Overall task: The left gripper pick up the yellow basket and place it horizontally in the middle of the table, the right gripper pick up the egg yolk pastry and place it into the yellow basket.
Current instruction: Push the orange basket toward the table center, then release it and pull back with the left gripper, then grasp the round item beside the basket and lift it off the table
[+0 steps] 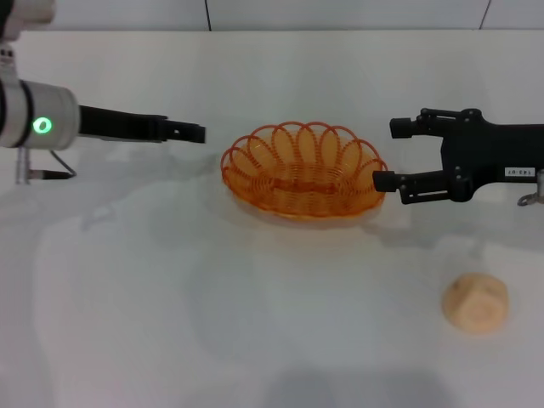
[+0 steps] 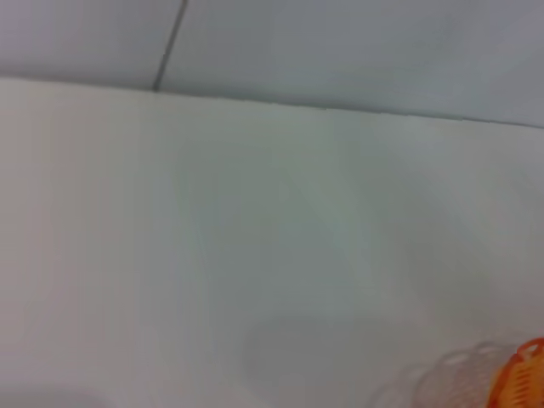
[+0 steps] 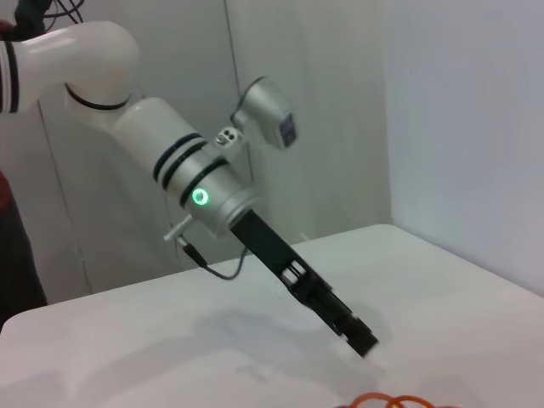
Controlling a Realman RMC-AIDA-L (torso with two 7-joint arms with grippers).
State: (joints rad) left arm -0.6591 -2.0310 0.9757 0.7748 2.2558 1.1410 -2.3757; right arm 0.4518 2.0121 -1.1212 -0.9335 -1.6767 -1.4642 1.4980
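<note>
Presently, we are looking at the left hand (image 1: 194, 133), which is hovering just beside the left rim of the yellow basket (image 1: 303, 170), apart from it and holding nothing. Seen edge-on in the head view and in the right wrist view (image 3: 361, 338), its fingers are appearing as one dark bar, so we cannot tell whether they are spread or pressed together. The left wrist view is catching only a sliver of the basket (image 2: 520, 376) at its corner.

Moving outward, we are finding the basket sitting upright on the white counter (image 1: 170, 306), roughly central and with its long axis running across the view. We are judging from this that the first half of the task is likely complete, with the basket already placed horizontally.

On the far side, the right hand (image 1: 391, 155) is hanging with its two fingers spread wide, one above the other, the lower fingertip (image 1: 384, 180) well above the right rim of the basket. It is gripping nothing.

Farther out, the egg yolk pastry (image 1: 475, 302) is lying on the counter, well apart from the basket and nearer the robot than the right hand. We are judging that the second half remains: grasping the pastry and setting it into the basket.
</note>
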